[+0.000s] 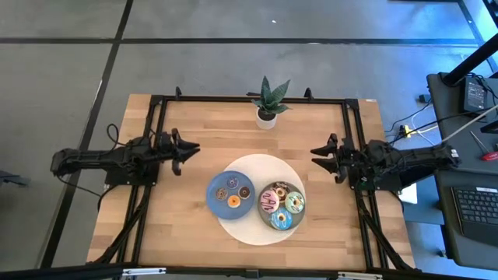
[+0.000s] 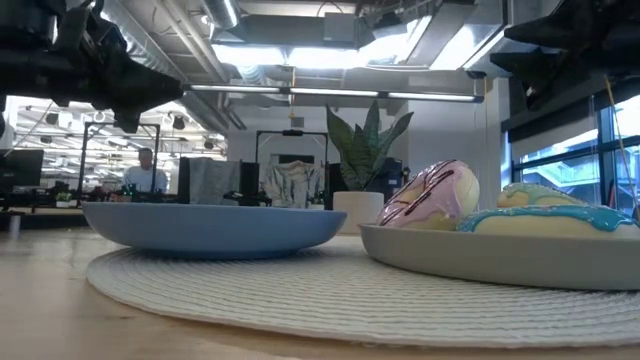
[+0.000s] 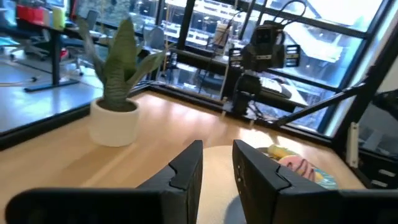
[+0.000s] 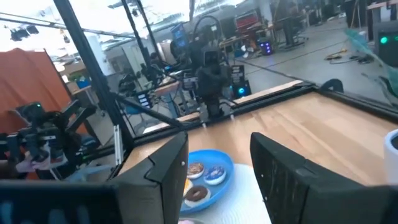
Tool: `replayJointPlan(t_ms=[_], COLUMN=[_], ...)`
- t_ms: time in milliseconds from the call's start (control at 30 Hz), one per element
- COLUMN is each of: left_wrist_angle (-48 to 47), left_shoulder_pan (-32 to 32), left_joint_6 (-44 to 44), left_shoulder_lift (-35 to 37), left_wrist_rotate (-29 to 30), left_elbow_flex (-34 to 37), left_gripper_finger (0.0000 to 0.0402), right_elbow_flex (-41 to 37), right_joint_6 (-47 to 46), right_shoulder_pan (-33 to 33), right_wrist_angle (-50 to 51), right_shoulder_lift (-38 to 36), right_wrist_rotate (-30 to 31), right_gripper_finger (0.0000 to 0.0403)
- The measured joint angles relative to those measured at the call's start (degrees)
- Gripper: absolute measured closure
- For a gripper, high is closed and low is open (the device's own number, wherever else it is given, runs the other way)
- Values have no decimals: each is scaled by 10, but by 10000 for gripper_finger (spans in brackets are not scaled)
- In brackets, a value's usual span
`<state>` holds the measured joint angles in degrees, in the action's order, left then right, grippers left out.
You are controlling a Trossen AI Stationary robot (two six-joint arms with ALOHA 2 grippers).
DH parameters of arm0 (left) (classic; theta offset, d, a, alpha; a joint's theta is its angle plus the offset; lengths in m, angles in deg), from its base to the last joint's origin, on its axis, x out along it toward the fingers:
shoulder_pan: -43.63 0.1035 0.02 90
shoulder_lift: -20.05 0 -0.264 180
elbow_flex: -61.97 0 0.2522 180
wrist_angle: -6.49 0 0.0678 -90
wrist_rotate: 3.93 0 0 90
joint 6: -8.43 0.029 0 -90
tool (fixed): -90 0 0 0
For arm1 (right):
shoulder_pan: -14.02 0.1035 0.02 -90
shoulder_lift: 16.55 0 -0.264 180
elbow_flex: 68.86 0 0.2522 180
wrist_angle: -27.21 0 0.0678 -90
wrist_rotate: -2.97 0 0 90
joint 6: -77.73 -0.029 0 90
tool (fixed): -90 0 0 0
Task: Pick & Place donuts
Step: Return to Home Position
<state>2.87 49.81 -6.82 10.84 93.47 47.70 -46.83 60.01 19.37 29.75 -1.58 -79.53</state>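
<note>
While the left gripper (image 1: 187,153) hangs near the left edge of the table (image 1: 179,225), fingers a narrow gap apart, four mini donuts (image 1: 233,192) sit on the blue plate (image 1: 212,194) mid-table, with four larger donuts (image 1: 282,206) on the grey plate (image 2: 480,255) just beside it. Over by the right edge the right gripper (image 1: 319,158) hovers, fingers part open, bare board lying open on both sides of the plates. From table height the blue rim hides the minis, and only pink and blue icing clears the grey rim.

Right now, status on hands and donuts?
Left hand open, empty, at left side. Right hand open, empty, at right side. Four mini donuts on blue plate, four big donuts on grey plate. Nothing in the way.
</note>
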Motion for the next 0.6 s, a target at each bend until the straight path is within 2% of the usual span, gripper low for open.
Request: replayJointPlan(t_ms=[400, 600], left_wrist_angle=[-1, -1], left_shoulder_pan=[55, 56], left_joint_6=[11, 11], left_shoulder_lift=[3, 3], left_wrist_rotate=[-2, 5], left_elbow_flex=[0, 0], left_gripper_finger=[316, 312], right_elbow_flex=[-79, -79], right_joint_6=[-12, -13], right_shoulder_pan=[0, 0], right_wrist_angle=[5, 32], right_shoulder_lift=[-148, -149], right_wrist_rotate=[9, 8], right_gripper_finger=[228, 228])
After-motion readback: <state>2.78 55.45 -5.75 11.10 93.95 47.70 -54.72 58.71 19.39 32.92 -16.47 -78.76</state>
